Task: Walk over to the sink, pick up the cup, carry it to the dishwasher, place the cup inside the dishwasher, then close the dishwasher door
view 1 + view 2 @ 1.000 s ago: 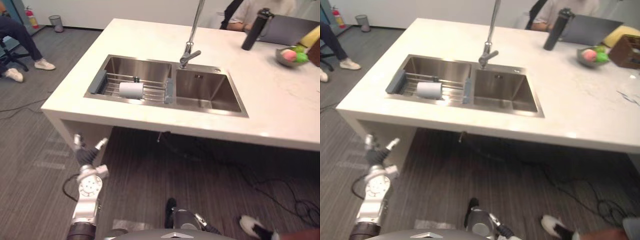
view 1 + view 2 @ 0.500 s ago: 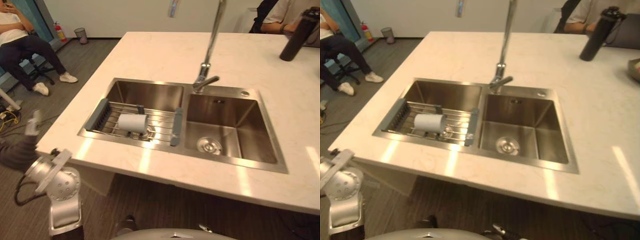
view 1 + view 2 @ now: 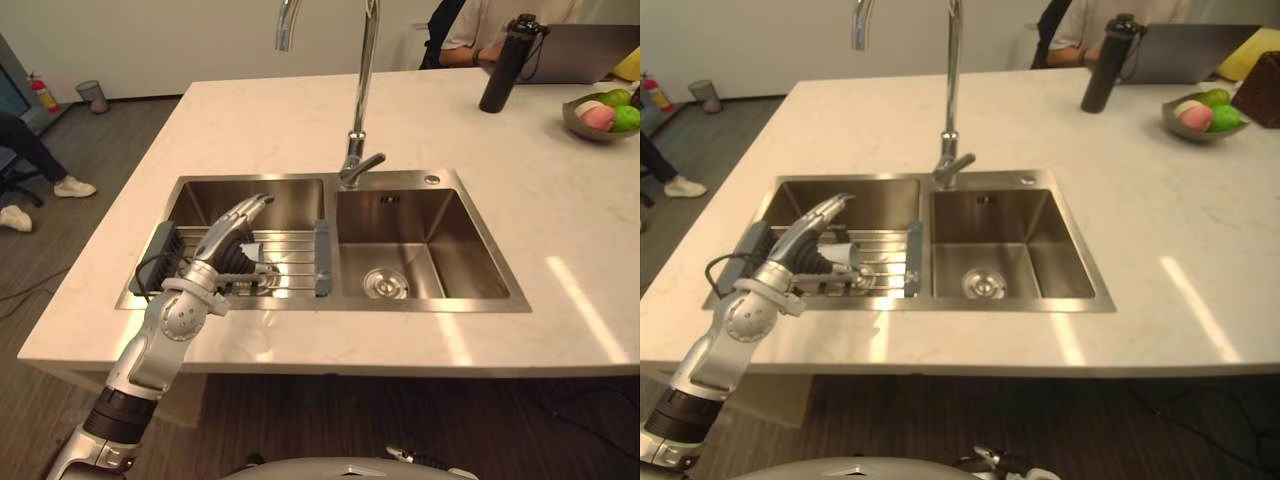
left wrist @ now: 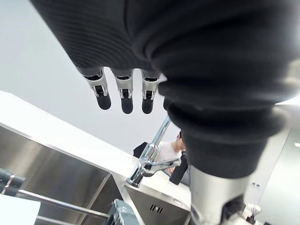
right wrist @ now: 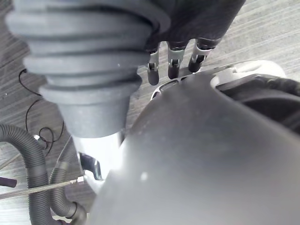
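Most of cup hidden behind left hand, fingers straight above rack, right hand relaxed.

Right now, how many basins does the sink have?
2: the left basin holds a wire rack under the left hand; the right basin has a drain.
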Controlling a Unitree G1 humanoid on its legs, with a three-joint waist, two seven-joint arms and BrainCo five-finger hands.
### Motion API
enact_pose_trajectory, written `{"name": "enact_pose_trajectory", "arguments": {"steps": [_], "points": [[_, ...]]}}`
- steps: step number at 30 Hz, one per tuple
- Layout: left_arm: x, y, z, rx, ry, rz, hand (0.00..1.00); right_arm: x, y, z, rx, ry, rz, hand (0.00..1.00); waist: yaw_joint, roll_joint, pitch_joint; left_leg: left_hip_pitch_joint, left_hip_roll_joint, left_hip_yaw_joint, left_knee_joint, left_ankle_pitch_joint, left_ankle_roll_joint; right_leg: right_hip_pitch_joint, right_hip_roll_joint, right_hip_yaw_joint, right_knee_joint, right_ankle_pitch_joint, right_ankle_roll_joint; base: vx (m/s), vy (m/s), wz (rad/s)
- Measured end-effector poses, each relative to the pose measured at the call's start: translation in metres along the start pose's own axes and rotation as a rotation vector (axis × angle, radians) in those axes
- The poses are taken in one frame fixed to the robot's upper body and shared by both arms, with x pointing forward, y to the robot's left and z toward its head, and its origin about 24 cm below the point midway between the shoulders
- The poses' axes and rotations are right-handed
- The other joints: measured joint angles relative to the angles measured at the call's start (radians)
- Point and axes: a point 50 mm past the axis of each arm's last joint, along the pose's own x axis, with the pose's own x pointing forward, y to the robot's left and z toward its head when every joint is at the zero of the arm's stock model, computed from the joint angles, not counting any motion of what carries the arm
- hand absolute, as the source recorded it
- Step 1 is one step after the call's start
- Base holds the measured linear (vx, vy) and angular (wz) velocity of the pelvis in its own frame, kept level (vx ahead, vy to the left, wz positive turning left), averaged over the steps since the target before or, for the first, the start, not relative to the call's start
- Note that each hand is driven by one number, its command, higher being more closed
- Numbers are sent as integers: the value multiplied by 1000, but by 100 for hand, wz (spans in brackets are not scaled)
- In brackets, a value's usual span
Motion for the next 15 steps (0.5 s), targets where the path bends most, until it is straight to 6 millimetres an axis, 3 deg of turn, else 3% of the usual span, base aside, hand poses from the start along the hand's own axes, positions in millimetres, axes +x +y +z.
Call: {"name": "enact_pose_trajectory", "arguments": {"steps": [8,15], "points": [[20,26,-8,131,66,-83,0,-1,-1,3,-19,-18,0,0,-13,0,1,-40,5,10,-1,6,0,-36,6,6,-25,4,4,-104,19,-5],[22,29,-30,105,207,-119,0,0,2,3,0,-34,7,0,-19,-13,1,-45,-16,23,1,7,12,-42,-10,19,-44,52,14,84,16,-9]]}}
